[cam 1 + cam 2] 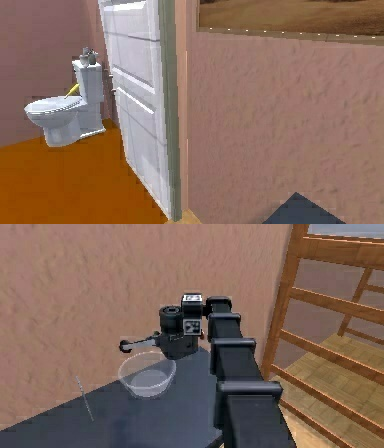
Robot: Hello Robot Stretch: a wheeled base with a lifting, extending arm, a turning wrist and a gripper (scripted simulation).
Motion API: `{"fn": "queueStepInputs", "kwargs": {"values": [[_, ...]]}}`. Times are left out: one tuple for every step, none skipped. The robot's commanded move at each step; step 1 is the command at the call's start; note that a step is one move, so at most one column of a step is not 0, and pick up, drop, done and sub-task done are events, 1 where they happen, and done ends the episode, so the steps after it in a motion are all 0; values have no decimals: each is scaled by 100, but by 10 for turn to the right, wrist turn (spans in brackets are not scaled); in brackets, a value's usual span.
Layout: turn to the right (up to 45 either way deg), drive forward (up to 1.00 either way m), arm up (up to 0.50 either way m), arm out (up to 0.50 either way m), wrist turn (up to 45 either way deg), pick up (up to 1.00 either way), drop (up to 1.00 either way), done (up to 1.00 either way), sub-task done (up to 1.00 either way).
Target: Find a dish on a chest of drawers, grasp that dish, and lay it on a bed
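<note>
The dish point(148, 378), a clear glass bowl, sits upright in the lower left-centre of the arm side view, on the dark chest top point(115, 424) and near its back edge by the pink wall point(70, 284). Just above it in the frame is the gripper point(130, 345), at the end of the arm point(236, 364) that rises from the bottom edge. I cannot tell whether the fingers are over, beside or touching the rim. With the dish resting on the chest right at the gripper, I cannot tell whether it holds anything either. My main worry is a poor hold: glass is smooth, and a lift from a thin rim could let the dish tilt, slip and drop back onto the chest. A nudge could also slide it against the wall. At the right of that frame stands a wooden frame point(335, 314), which I take to be the bed, and the arm could strike its rails if I swing round carelessly. In the forward view a wall point(290, 140) stands close ahead, with a white door point(140, 100) at centre and a toilet point(62, 112) at the left, so a hasty turn could scrape the base.
</note>
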Motion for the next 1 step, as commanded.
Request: {"fn": "queueStepInputs", "kwargs": {"values": [[0,0,-16,0,0,0,0,0,0]]}}
